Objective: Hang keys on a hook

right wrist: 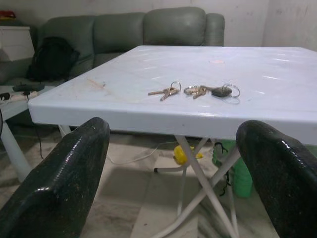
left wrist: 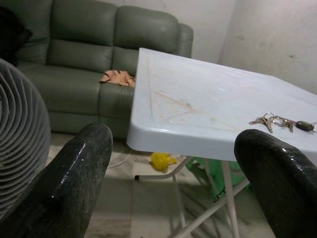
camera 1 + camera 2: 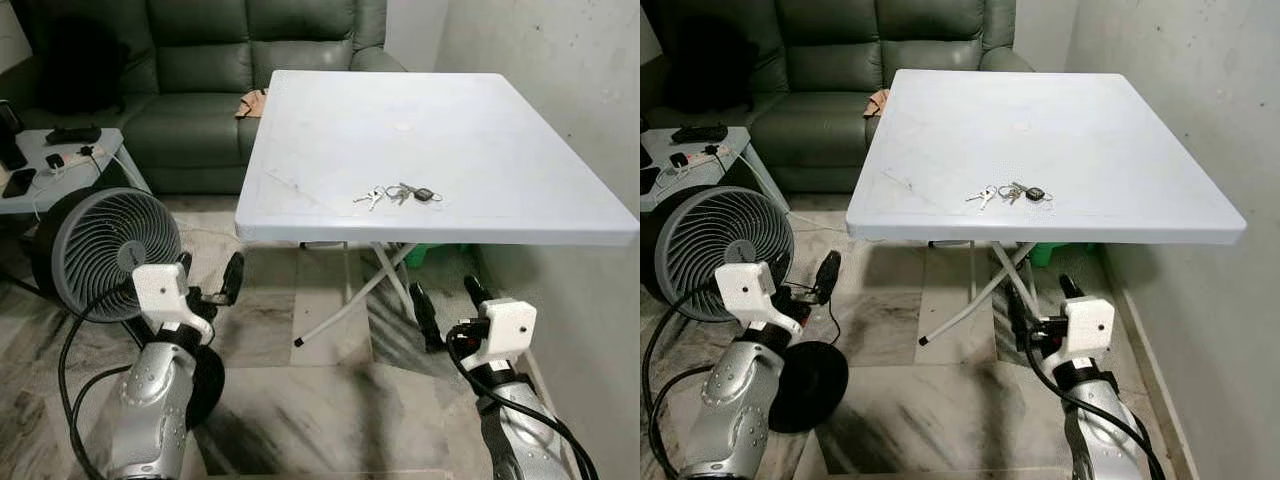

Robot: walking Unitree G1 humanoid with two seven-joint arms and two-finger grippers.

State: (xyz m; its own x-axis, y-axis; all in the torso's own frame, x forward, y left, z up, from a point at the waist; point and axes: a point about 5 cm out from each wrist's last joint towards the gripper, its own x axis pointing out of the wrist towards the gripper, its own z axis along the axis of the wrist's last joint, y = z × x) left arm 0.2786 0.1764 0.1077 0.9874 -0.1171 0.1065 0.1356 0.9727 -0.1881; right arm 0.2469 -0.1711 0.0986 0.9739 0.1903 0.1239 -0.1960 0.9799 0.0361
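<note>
Keys wait on the tabletop; both hands a little above its height, nothing held.

The left end effector [image 3: 208, 281] hangs before the fan [image 3: 105, 250], fingers apart and empty. The keys [image 3: 397, 194] lie flat near the tabletop [image 3: 330, 130] front edge, likely within easy reach. The right end effector [image 3: 447, 303], fingers spread and empty, sits in front of that edge and a little above it, seemingly poised to move in for the pickup. No hook can be made out.
</note>
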